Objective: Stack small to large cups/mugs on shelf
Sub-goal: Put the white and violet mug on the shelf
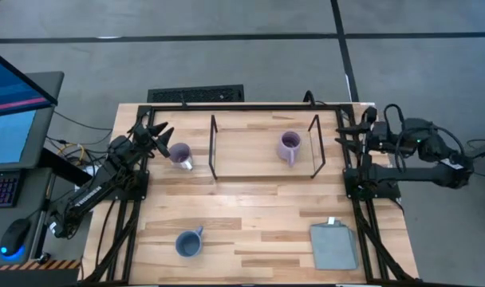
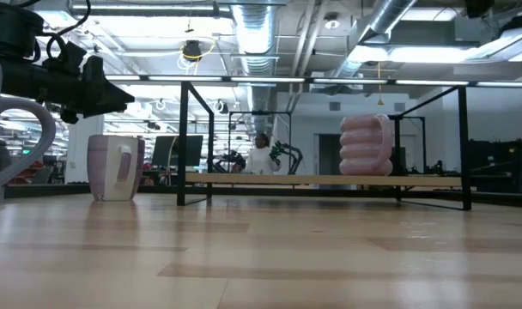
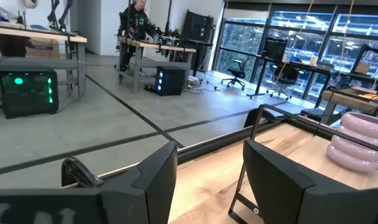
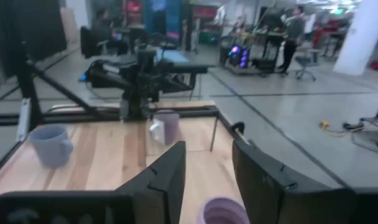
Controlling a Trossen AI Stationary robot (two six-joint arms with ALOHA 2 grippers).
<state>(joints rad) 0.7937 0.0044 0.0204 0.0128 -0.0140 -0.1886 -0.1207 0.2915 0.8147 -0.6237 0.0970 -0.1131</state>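
ribbed purple mug (image 1: 289, 147), upright on shelf (image 1: 250, 163)

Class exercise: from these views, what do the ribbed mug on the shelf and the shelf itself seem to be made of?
Ribbed mug: probably glazed ceramic; its light purple, stacked-ring wall looks smooth with a soft sheen, though plastic cannot be excluded. Shelf: a pale wooden board showing plank grain, with thin black end frames that look like painted metal wire.

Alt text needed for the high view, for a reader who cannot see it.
Overhead view of a wooden table: one purple mug sits on the wire-ended shelf, a second purple mug stands just outside the shelf's left end beside the open left gripper. A blue mug and grey cloth lie near the front edge.
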